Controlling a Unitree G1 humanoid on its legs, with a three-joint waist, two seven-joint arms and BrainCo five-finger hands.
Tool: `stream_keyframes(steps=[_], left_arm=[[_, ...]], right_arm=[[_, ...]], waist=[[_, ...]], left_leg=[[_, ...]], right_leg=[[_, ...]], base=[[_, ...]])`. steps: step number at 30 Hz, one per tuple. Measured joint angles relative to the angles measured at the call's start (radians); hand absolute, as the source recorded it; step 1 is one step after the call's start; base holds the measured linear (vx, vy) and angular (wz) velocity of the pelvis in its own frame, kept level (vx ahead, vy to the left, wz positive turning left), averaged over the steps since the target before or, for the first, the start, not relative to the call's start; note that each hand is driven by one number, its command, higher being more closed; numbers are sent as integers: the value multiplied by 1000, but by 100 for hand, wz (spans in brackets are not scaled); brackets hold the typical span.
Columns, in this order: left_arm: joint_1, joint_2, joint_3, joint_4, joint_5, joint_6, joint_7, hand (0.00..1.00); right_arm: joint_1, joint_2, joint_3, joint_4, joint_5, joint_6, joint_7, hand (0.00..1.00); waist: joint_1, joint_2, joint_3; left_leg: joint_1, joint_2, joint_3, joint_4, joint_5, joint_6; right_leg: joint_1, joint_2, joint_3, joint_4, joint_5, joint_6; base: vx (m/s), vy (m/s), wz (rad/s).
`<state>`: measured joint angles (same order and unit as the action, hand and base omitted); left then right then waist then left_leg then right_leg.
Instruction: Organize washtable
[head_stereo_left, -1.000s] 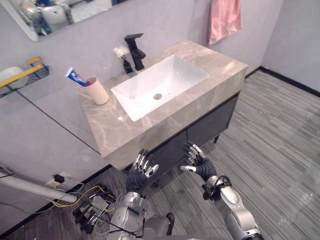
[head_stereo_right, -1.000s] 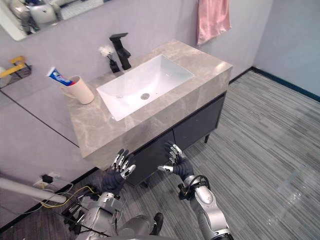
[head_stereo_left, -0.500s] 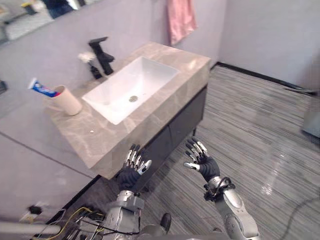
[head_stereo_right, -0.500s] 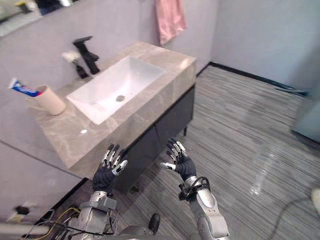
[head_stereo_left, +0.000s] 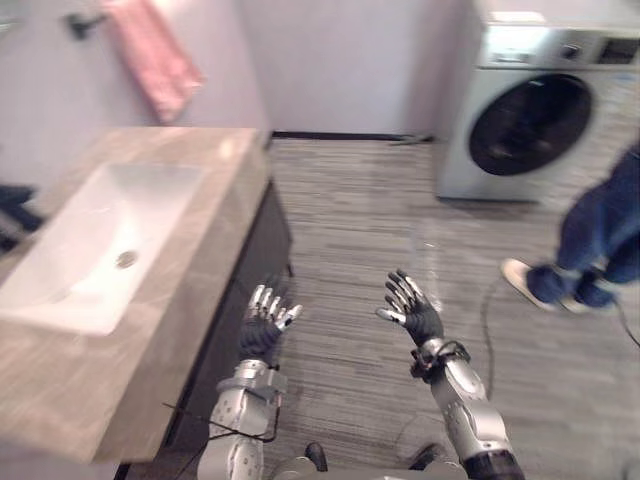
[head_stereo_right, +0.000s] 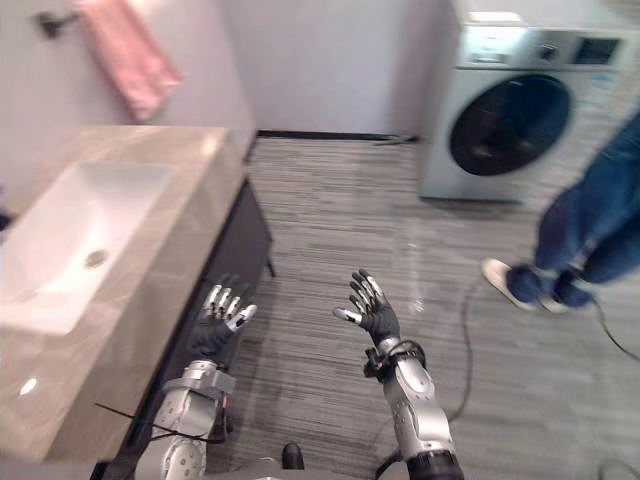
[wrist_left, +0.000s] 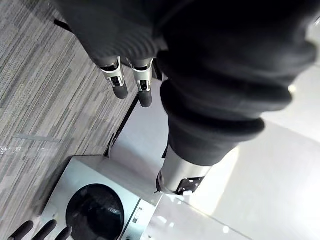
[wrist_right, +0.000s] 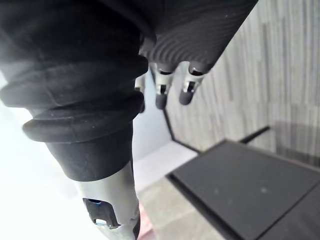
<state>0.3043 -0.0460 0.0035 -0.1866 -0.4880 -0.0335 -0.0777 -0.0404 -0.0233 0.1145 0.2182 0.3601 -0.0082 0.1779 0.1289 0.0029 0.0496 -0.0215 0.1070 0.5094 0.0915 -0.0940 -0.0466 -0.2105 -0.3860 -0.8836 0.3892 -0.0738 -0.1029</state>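
Left eye view looks down on the washtable's beige stone surface (head_stereo_left: 215, 215), with a white rectangular basin (head_stereo_left: 90, 235) sunk into it and a round drain (head_stereo_left: 126, 259) in the basin's bottom. On the basin's open side, away from the wall, a dark cabinet front (head_stereo_left: 255, 265) drops from the surface to the grey striped floor (head_stereo_left: 360, 200). A pink towel (head_stereo_left: 155, 60) hangs on the wall past the basin's far end. The 2 hands are raised in the air over the floor on that same open side of the basin. The left hand (head_stereo_left: 262, 330) is just beside the cabinet front, and the right hand (head_stereo_left: 420, 320) is farther from the basin and apart from the left. In both hands the fingers are straight and spread apart, clamped on no object. The left wrist view shows its fingers (wrist_left: 120, 86) extended, and the right wrist view shows its fingers (wrist_right: 161, 95) extended too, with the cabinet front beyond them. A silver washing machine (head_stereo_left: 530, 110) with a dark round door stands well apart from the basin, across the floor. A person's legs (head_stereo_left: 600, 215) in blue trousers and a light shoe (head_stereo_left: 522, 280) are farther still from the basin, near that machine.
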Motion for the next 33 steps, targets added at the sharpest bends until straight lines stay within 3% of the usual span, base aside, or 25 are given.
stream_keyframes(steps=[1,2,4,8,10,12,13,14,16,17,20,22,23,24,25,26,27,28,30,32,33], left_arm=[[2,-11,24,1,-8,1,21,0],[2,-13,26,1,-9,1,24,0],[2,-20,29,2,-8,-2,39,0],[0,-26,32,46,-3,-12,66,0],[-8,-26,36,77,16,-13,69,0],[-18,-26,53,105,40,-16,86,0],[-18,-26,60,107,40,-17,90,0],[-10,-25,78,115,40,-21,103,0],[-7,-17,82,124,39,-22,105,0],[-6,-16,81,128,39,-22,104,0],[42,-20,83,148,39,-25,105,0],[107,-27,83,148,37,-37,104,0],[121,-32,80,148,36,-42,105,0],[135,-32,84,162,30,-48,106,0],[134,-30,85,161,28,-53,107,0],[113,-30,67,151,28,-67,105,0],[108,-31,54,135,29,-75,102,0],[111,-33,33,121,29,-78,101,0],[119,-35,17,118,30,-79,98,0],[128,-38,25,105,31,-84,97,0],[128,-38,48,110,31,-84,98,0]], right_arm=[[-46,4,27,30,-1,0,1,0],[-55,0,29,37,-1,0,1,0],[-44,-8,31,36,-10,-5,-1,0],[24,-27,-70,-36,-7,-10,-18,0],[47,-27,-144,-49,-10,-18,-42,0],[48,-31,-193,-61,-10,-26,-75,0],[48,-34,-196,-67,-8,-27,-80,0],[49,-35,-193,-76,-7,-31,-90,0],[53,-30,-194,-78,-6,-35,-92,0],[57,-26,-194,-78,-6,-35,-92,0],[82,-9,-190,-67,7,-40,-92,0],[78,-13,-190,-37,28,-53,-90,0],[82,-24,-186,-40,31,-54,-88,0],[101,-30,-183,-28,35,-50,-86,0],[123,-25,-178,-38,35,-50,-83,0],[156,-17,-183,-49,35,-52,-83,0],[166,-6,-182,-50,34,-48,-81,0],[182,14,-183,-91,32,-42,-74,0],[210,31,-186,-156,28,-49,-75,0],[218,48,-188,-164,14,-53,-76,0],[216,61,-197,-148,0,-52,-80,0]], waist=[[13,7,2],[6,12,3],[-15,16,0],[-71,9,-4],[-78,10,-4],[-90,12,-4],[-87,14,-4],[-82,15,-5],[-82,19,-3],[-81,19,-1],[-60,18,4],[-59,23,9],[-57,43,6],[-44,62,0],[-64,62,-6],[-86,44,-11],[-69,35,-4],[-58,20,-5],[-60,26,-4],[-55,31,-4],[-37,32,2]], left_leg=[[9,35,101,34,-30,-13],[18,47,138,37,-36,-20],[71,86,265,57,-71,-62],[124,127,341,104,-115,-75],[141,153,297,165,-130,-76],[112,192,142,363,-137,-49],[88,201,77,440,-128,-26],[2,197,-115,631,-105,54],[-88,173,-308,736,-170,88],[-114,168,-362,751,-184,90],[-184,115,-601,704,-223,39],[-187,17,-840,475,-250,-20],[-171,10,-879,376,-245,-29],[-146,-33,-851,328,-204,-68],[-153,-46,-848,325,-195,-54],[-150,-71,-851,330,-185,-35],[-142,-89,-825,340,-182,-31],[-139,-106,-780,372,-188,-21],[-127,-120,-724,390,-194,-12],[-98,-109,-624,376,-220,35],[-90,-97,-562,360,-228,57]], right_leg=[[-9,62,12,-80,44,33],[-8,97,30,-130,67,41],[12,233,155,-304,156,41],[29,341,302,-428,210,32],[31,373,388,-431,209,31],[32,416,523,-435,206,27],[33,426,562,-438,206,26],[34,447,655,-440,208,21],[41,467,756,-444,195,9],[45,469,786,-444,193,10],[89,444,962,-439,173,40],[96,386,1075,-413,135,98],[94,382,1092,-412,129,115],[110,336,1164,-423,124,142],[112,323,1163,-414,111,167],[136,329,1156,-376,114,195],[142,324,1117,-371,116,195],[143,304,1104,-373,131,217],[138,286,1121,-361,151,244],[109,280,1123,-335,172,238],[90,274,1026,-317,173,214]], base=[[40,-86,-263],[23,-53,-219],[49,-45,-173],[86,27,-141],[114,135,-139],[142,156,-172],[165,158,-216],[154,140,-178],[192,201,-166],[209,259,-150],[146,302,-154],[46,456,-153],[-11,545,-172],[43,435,-108],[164,575,-42],[308,330,15],[300,303,-36],[187,216,-77],[39,257,-81],[-39,263,-129],[-75,151,-125]])
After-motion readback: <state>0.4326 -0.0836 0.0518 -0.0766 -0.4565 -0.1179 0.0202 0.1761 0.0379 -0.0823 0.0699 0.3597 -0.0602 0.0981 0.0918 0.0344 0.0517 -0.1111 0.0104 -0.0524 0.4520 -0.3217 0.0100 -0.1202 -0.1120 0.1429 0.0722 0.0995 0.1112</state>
